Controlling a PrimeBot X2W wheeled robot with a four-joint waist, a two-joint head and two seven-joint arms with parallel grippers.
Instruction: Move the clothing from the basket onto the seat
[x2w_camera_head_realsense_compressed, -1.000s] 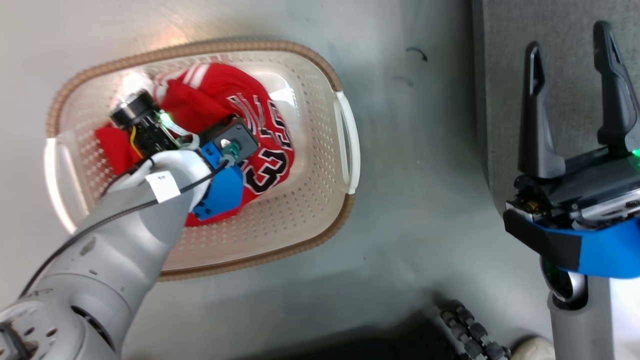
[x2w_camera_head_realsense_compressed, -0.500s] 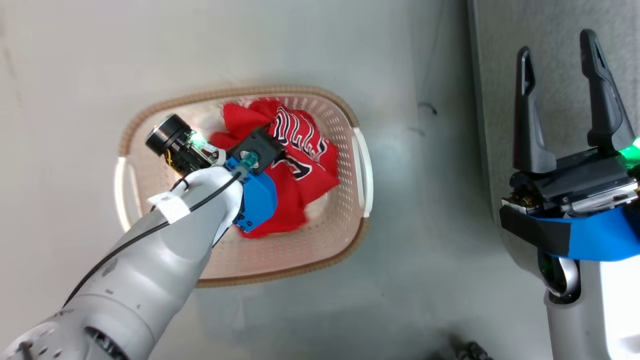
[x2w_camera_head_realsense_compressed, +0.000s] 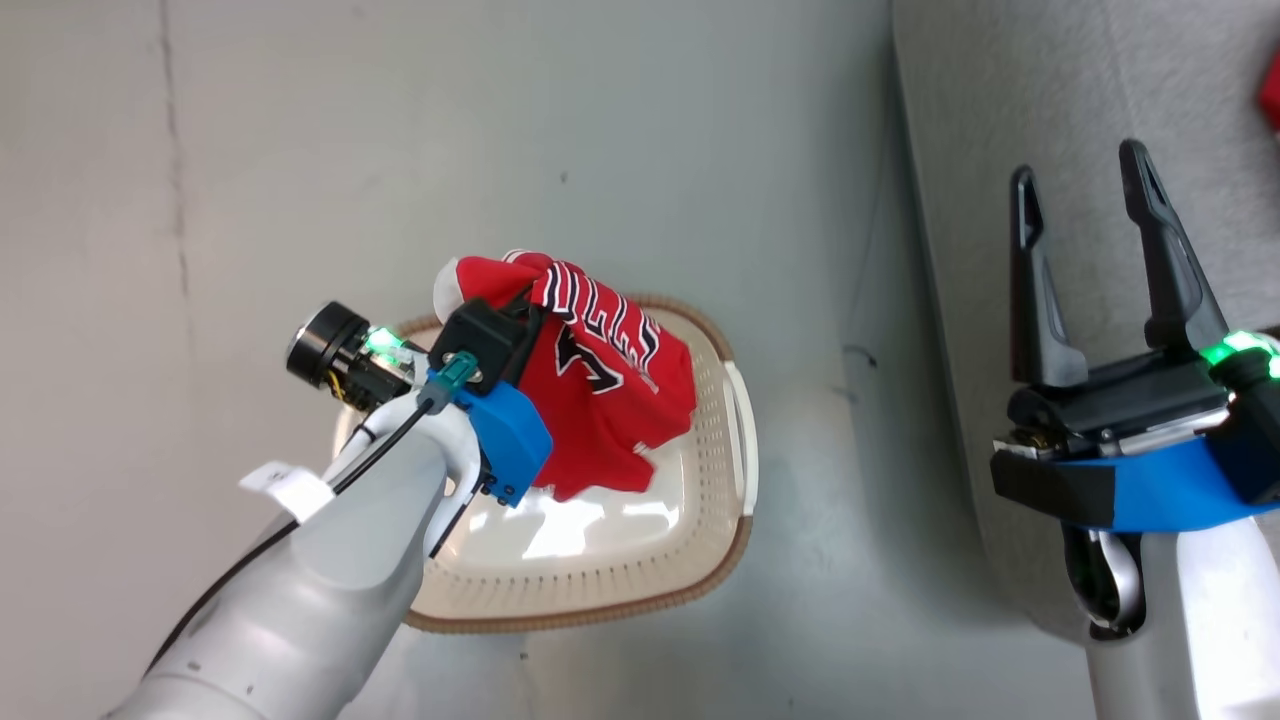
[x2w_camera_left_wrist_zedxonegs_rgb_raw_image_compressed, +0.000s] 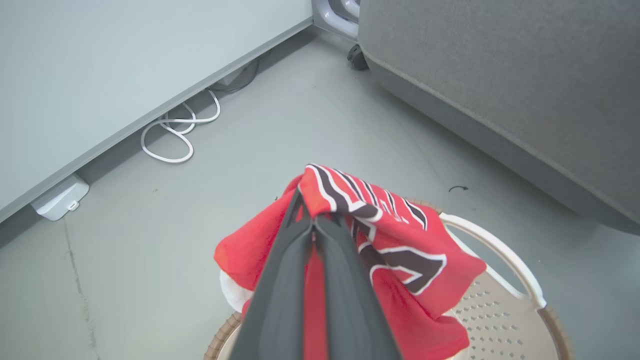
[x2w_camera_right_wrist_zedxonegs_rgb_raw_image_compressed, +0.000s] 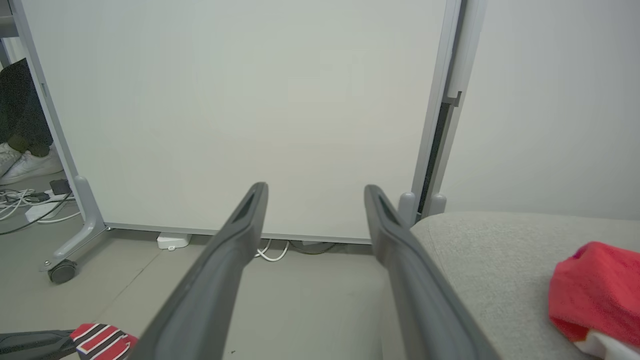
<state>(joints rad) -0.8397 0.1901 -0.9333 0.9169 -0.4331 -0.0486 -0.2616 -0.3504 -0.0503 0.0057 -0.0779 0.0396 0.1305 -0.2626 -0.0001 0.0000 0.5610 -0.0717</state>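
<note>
Left gripper (x2w_camera_left_wrist_zedxonegs_rgb_raw_image_compressed: 310, 220): two dark fingers pressed together on a fold of the jersey, held above the basket's far end; red cloth shows in the slit between them.
Jersey (x2w_camera_head_realsense_compressed: 610, 400): red, with black-and-white lettering; hangs bunched from the left gripper over the basket, draping toward the basket's seat-side handle. Whether its lowest hem touches the basket cannot be told.
Basket (x2w_camera_head_realsense_compressed: 600, 590): cream perforated plastic with a brown braided rim, standing on the floor; its glossy bottom shows below the hanging jersey.
Basket handle (x2w_camera_left_wrist_zedxonegs_rgb_raw_image_compressed: 500, 250): white loop on the rim, on the side nearest the seat, just beside the jersey's lower folds in the left wrist view.
Left forearm (x2w_camera_head_realsense_compressed: 330, 560): pale grey, reaching over the basket's near rim from the lower left.
Right gripper (x2w_camera_head_realsense_compressed: 1078, 170): fingers spread wide apart with nothing between them; well to the right of the basket, over the edge of the seat.
Seat (x2w_camera_head_realsense_compressed: 1060, 90): grey woven cushion to the right of the basket, parted from it by a strip of floor.
Second garment (x2w_camera_right_wrist_zedxonegs_rgb_raw_image_compressed: 590, 285): red with a white edge, lying on the seat, well apart from the basket.
Floor (x2w_camera_head_realsense_compressed: 600, 120): smooth grey, all around the basket.
White cable (x2w_camera_left_wrist_zedxonegs_rgb_raw_image_compressed: 170, 135): looped on the floor beyond the basket, at the foot of the panel.
Panel (x2w_camera_right_wrist_zedxonegs_rgb_raw_image_compressed: 250, 100): pale partition on a wheeled foot, beyond the basket and the seat.
</note>
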